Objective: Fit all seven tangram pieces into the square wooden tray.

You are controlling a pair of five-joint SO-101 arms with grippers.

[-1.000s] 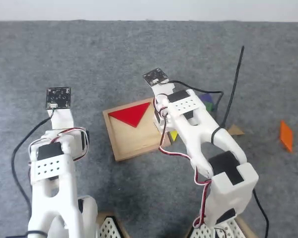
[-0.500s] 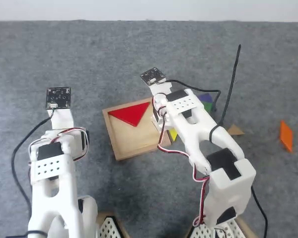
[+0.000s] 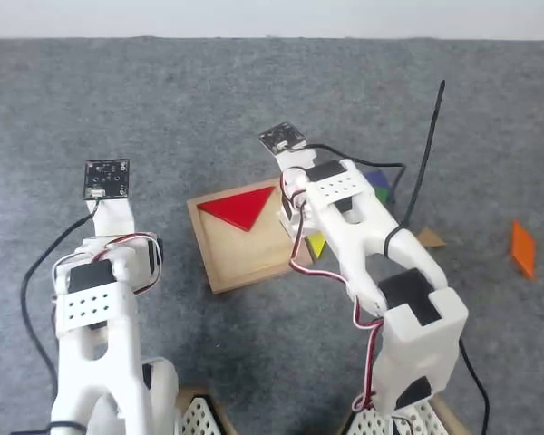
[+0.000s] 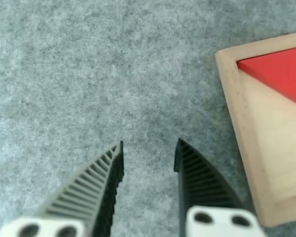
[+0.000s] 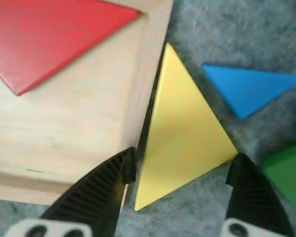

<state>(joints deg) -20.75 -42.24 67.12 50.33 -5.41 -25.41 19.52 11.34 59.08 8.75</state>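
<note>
Beside tray (image 5: pixel 147 74), right tool (image 5: pixel 185 165) still straddles yellow triangle (image 5: pixel 180 118).

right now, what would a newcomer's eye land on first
The red triangle lying in a corner of the wooden tray stands out most. Just outside its wall, a yellow triangle lies between the fingers of the open right gripper. An orange piece lies alone far to the right.

light: bright, even, diffuse across the grey mat (image 3: pixel 163 100)
shadow: narrow dark band between tray (image 5: pixel 147 84) wall and yellow triangle (image 5: pixel 182 143)
</note>
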